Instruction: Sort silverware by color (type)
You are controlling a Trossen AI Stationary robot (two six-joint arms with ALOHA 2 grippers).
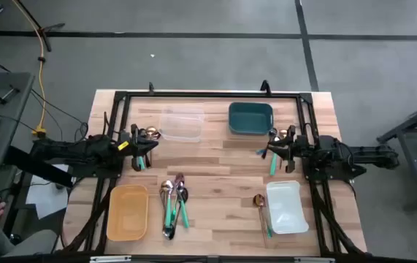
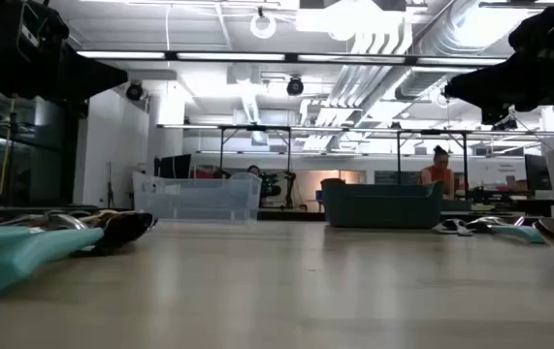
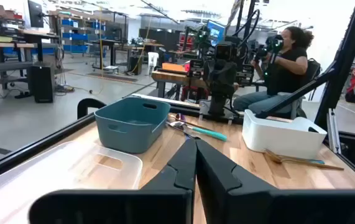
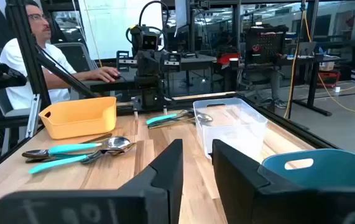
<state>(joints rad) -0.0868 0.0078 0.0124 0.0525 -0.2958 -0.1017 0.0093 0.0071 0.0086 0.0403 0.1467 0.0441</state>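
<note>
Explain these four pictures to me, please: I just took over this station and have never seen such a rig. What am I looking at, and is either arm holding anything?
Two dark robot arms work at a wooden table. The high view looks straight down, the low view looks level across the tabletop, and each wrist view looks forward past that arm's own fingers.

The left gripper hangs over the table's left side, fingers shut with nothing between them. The right gripper hangs over the right side, fingers a little apart and empty.

Four containers stand on the table: a clear one, a teal one, an orange one and a white one.

The silverware lies loose in groups: a pile of teal-handled and dark pieces at the near middle, a few pieces under the left gripper, some under the right gripper, and a gold one beside the white container.
</note>
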